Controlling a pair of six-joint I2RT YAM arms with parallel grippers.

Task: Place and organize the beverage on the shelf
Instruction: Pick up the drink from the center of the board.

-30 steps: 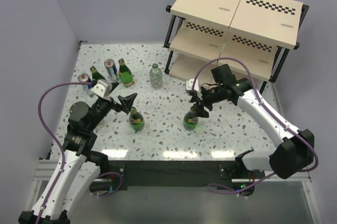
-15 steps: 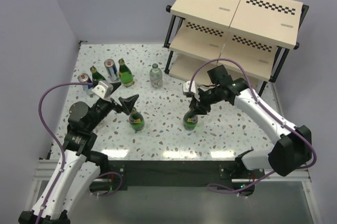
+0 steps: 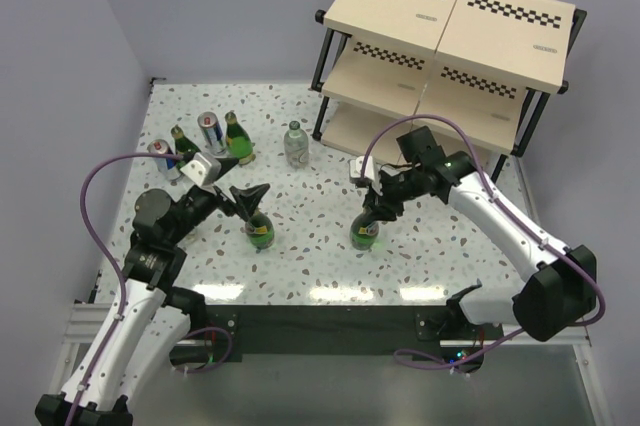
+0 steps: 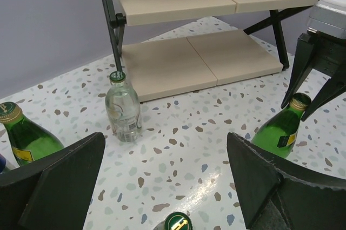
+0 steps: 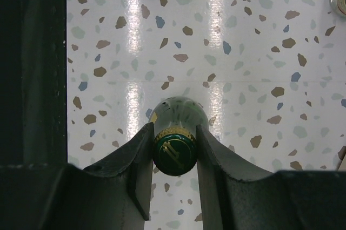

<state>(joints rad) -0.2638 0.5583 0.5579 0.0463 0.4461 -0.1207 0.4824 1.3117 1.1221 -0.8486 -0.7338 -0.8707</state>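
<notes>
Reaching in from the right with its forearm sloping down toward the tabletop [image 3: 310, 271], the right gripper [image 3: 371, 209] is clamped on the neck of a green bottle [image 3: 365, 235]. It stands upright, long axis vertical, cap up, mid-tabletop in front of the shelf [image 3: 400, 1]. The left gripper [image 3: 249, 195] hovers, jaws spread wide, just over a second green bottle [image 3: 261, 234], also upright.
</notes>
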